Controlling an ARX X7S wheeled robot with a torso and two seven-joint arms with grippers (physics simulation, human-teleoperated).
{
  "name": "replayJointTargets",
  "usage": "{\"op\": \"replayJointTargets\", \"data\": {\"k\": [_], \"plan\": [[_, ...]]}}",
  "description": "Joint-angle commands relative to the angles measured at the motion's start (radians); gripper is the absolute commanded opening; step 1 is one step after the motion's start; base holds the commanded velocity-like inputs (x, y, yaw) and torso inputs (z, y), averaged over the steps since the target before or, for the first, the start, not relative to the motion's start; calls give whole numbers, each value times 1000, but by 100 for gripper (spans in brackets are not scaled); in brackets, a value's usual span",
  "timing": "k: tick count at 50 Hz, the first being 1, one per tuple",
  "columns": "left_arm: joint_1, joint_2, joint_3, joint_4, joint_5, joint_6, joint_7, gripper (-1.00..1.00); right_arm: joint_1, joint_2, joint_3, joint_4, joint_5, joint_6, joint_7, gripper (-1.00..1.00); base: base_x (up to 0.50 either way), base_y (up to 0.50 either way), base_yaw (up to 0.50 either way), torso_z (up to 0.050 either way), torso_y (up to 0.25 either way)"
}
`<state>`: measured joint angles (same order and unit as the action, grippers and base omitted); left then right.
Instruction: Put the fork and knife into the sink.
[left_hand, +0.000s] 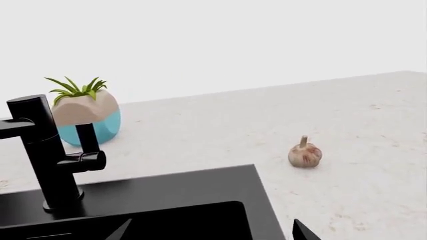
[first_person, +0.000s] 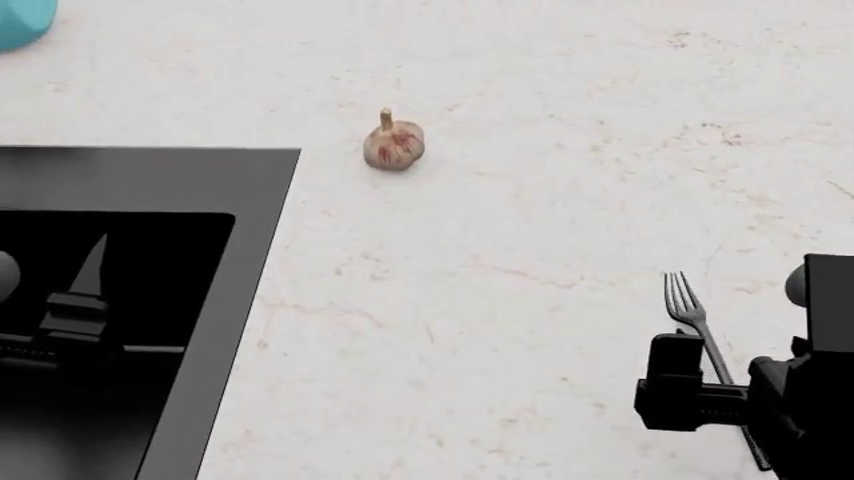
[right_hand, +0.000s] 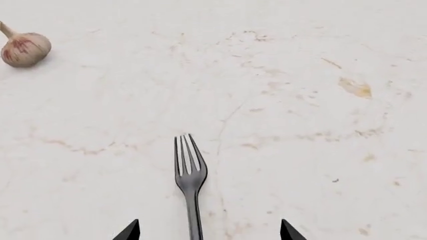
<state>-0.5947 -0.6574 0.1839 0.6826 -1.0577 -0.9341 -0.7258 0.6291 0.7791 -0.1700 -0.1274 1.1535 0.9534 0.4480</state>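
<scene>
our right gripper (right_hand: 208, 231) is spread wide astride the fork (right_hand: 189, 182) handle on the counter (right_hand: 300, 125), so we'd drop straight, staying centred, then pinch; left gripper (first_person: 83, 300) over the sink (first_person: 254, 250), can't tell its state

fork (right_hand: 190, 182): smooth grey metal | sink (first_person: 254, 260): matt black | counter (first_person: 534, 200): pale veined stone | garlic (first_person: 394, 145): papery skin

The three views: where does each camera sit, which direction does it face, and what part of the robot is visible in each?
Head view: from the robot's head, looking down on the counter; the right gripper over the fork, the left gripper over the sink.
Left wrist view: near the left gripper, facing the faucet, plant pot and garlic; fingertips show.
Right wrist view: above the fork, fingertips either side.
All three show the garlic.
</scene>
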Motion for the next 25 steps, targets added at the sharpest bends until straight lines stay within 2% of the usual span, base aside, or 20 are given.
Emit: {"op": "replayJointTargets", "data": {"k": [1, 22, 25], "plan": [[14, 22, -16, -9, 19, 1, 29, 100, -41, -22, 10, 1, -35, -21, -29, 100, 19, 21, 3, -16, 0], [24, 19, -20, -11, 16, 18, 36, 100, -66, -44, -33, 57, -57, -24, -59, 100, 19, 21, 3, -16, 0], [26, 17, -22, -11, 14, 18, 34, 100, -71, -56, -49, 119, -78, -57, -125, 100, 20, 20, 4, -17, 0]]}}
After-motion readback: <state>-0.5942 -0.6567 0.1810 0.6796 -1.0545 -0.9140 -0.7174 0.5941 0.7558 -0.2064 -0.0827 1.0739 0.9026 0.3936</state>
